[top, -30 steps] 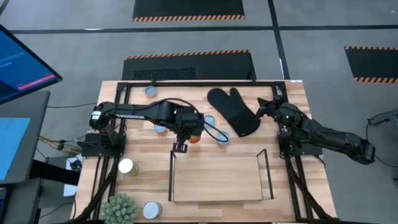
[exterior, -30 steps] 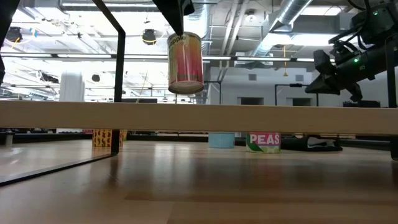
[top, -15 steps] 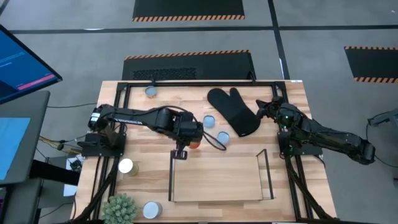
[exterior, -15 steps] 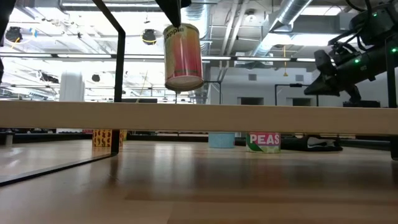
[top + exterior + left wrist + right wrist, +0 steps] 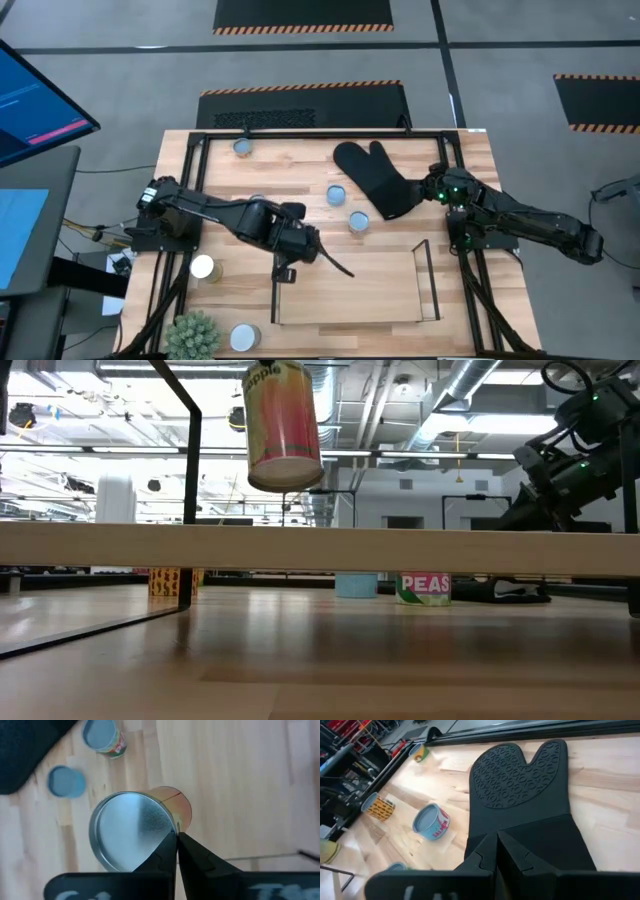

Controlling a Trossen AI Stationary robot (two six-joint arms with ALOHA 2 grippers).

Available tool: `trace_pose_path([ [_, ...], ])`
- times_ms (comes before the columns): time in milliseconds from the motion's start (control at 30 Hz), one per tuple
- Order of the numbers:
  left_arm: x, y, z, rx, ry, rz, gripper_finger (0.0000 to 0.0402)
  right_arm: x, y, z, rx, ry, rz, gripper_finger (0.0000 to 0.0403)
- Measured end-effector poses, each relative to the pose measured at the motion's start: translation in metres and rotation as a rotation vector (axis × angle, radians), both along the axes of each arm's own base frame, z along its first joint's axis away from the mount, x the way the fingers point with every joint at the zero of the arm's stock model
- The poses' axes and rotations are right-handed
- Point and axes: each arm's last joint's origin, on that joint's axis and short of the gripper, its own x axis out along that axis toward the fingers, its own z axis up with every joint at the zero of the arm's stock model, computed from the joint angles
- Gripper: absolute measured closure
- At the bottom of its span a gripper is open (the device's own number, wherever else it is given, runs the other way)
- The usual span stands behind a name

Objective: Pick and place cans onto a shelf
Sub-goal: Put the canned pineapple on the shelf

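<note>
Our left claw point(image 5: 177, 836), pinched shut on the rim of the red-yellow can point(image 5: 281, 425), holds it above the shelf point(image 5: 350, 290); that thin grip could slip. Right claw point(image 5: 497, 837) closed, empty, over the mitt point(image 5: 520, 795).

Light wood table point(image 5: 460, 160) spanned by large black outer frame point(image 5: 300, 133). Low wire-framed shelf with light wood base point(image 5: 350, 290) placed at table's near middle. Red-yellow labelled can point(image 5: 283, 423) held in air by left gripper point(image 5: 283, 272), above shelf's left end. Black oven mitt point(image 5: 375, 178) laid behind shelf, toward right; right gripper point(image 5: 432, 187) positioned at mitt's right edge. Two small round tins point(image 5: 337, 194) point(image 5: 358, 221) set just left of mitt. Another tin point(image 5: 243, 148) placed at far left, two more point(image 5: 203, 267) point(image 5: 244, 337) near left, beside small green plant point(image 5: 192, 337).
</note>
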Motion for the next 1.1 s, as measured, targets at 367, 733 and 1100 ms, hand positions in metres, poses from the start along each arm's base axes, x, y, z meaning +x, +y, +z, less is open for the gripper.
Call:
trace_pose_path([
  [367, 0.018, -0.029, -0.030, -0.097, -0.007, 0.233, 0.0402, 0.001, 0.002, 0.000, 0.031, -0.017, 0.079, 0.0369],
  [733, 0.024, -0.036, -0.044, -0.121, 0.027, 0.304, 0.0402, 0.002, 0.004, -0.001, 0.056, -0.017, 0.151, 0.0369],
  [1100, 0.019, -0.042, -0.046, -0.152, 0.081, 0.283, 0.0402, 0.002, 0.004, -0.001, 0.047, -0.016, 0.154, 0.0369],
])
